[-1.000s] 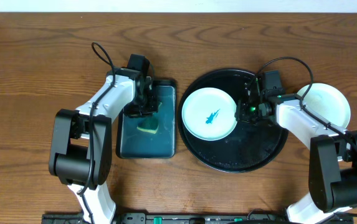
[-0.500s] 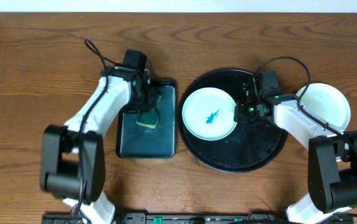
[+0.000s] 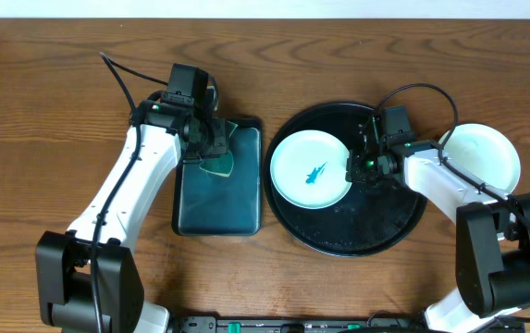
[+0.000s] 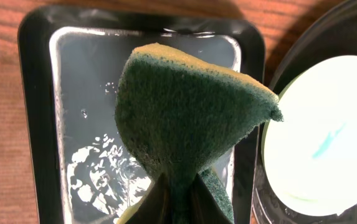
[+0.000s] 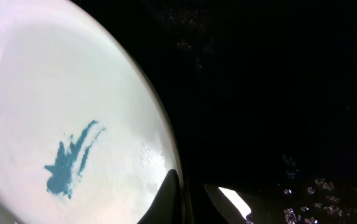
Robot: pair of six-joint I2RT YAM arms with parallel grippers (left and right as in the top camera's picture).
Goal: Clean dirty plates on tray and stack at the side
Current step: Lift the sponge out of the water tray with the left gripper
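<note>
Brown table (image 3: pixel 43 92) is lying under it all. The left gripper (image 4: pixel 177 200) is squeezing shut on the wet sponge (image 4: pixel 190 118) and hanging it over the small tray (image 3: pixel 214 217) of water. The right gripper (image 5: pixel 187 194) is pinching tight on the right rim of the dirty plate (image 3: pixel 311 168). That plate is sitting on the left part of the big tray (image 3: pixel 375 231), with a teal smear in its middle. A clean plate (image 3: pixel 486 153) is waiting just right of the big tray.

The pinch is thin, so hard rubbing may be making the dirty plate slip or tip. The sponge may be dripping on the table while crossing.

The two trays are lying close, so the sponge is needing to go over both rims. Open table is showing behind them.
</note>
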